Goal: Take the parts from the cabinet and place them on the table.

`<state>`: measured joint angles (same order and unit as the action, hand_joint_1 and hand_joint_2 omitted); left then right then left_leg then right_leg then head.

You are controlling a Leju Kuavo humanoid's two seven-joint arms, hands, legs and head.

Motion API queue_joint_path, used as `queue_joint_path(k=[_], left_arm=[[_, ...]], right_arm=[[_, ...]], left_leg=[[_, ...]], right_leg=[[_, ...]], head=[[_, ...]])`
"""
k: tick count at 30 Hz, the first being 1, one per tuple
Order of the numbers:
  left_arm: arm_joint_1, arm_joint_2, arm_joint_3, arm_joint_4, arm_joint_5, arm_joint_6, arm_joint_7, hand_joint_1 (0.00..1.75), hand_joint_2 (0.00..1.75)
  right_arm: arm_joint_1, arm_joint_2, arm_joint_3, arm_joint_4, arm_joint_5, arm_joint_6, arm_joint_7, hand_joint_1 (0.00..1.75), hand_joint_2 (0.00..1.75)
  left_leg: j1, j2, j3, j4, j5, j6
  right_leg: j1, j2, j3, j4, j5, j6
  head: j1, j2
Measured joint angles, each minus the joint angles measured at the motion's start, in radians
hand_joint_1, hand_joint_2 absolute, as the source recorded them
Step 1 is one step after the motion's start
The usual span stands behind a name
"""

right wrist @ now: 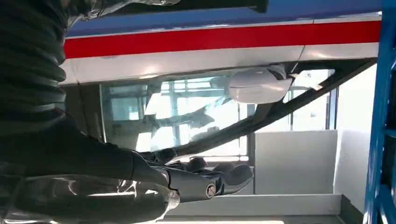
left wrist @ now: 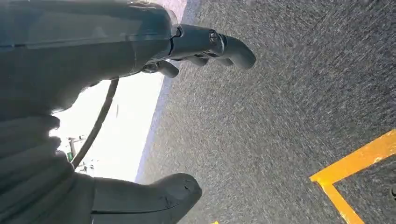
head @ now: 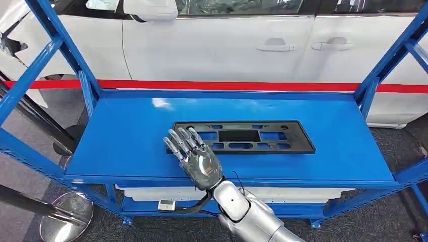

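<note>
A flat black plastic part (head: 252, 136) with several rectangular cut-outs lies across the middle of the blue cabinet shelf (head: 116, 141). My right hand (head: 194, 159) reaches in from below with its fingers stretched out and apart, over the part's left end. I cannot tell whether it touches the part; it holds nothing. In the right wrist view that hand (right wrist: 187, 179) has its fingers extended towards the car behind the cabinet. My left hand (left wrist: 93, 56) hangs over the dark floor, thumb and fingers apart, with nothing in it.
Blue slanted uprights (head: 75, 60) (head: 383, 65) frame the shelf on both sides. A white car (head: 227, 45) and a red band (head: 227, 85) stand just behind it. A white tray (head: 282, 194) sits on the lower shelf. A chrome post base (head: 65, 217) stands at the left; a yellow floor line (left wrist: 355, 163) runs near the left hand.
</note>
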<state>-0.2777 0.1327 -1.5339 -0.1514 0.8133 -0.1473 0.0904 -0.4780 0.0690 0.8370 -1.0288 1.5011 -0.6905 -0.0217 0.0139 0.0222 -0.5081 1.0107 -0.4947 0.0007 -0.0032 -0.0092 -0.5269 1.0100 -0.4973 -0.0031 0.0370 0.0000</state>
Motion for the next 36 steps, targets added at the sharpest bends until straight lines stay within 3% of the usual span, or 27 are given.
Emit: queue_joint_path(k=[12, 26, 36], left_arm=[[-0.009, -0.006, 0.000, 0.000, -0.024, -0.010, 0.000, 0.00, 1.75], [-0.014, -0.010, 0.000, 0.000, -0.031, -0.018, -0.009, 0.00, 1.75], [-0.014, -0.011, 0.000, 0.000, -0.030, -0.016, -0.016, 0.00, 1.75]], right_arm=[[-0.038, 0.002, 0.009, 0.004, 0.066, -0.002, 0.131, 0.00, 1.75], [-0.069, -0.008, 0.033, 0.047, 0.052, -0.002, 0.185, 0.00, 1.75], [-0.066, -0.013, 0.047, 0.089, 0.049, -0.002, 0.165, 0.00, 1.75]], left_leg=[[0.000, 0.000, 0.000, 0.000, 0.000, 0.000], [0.000, 0.000, 0.000, 0.000, 0.000, 0.000], [0.000, 0.000, 0.000, 0.000, 0.000, 0.000]], right_leg=[[0.000, 0.000, 0.000, 0.000, 0.000, 0.000], [0.000, 0.000, 0.000, 0.000, 0.000, 0.000], [0.000, 0.000, 0.000, 0.000, 0.000, 0.000]], head=[[0.000, 0.000], [0.000, 0.000], [0.000, 0.000]])
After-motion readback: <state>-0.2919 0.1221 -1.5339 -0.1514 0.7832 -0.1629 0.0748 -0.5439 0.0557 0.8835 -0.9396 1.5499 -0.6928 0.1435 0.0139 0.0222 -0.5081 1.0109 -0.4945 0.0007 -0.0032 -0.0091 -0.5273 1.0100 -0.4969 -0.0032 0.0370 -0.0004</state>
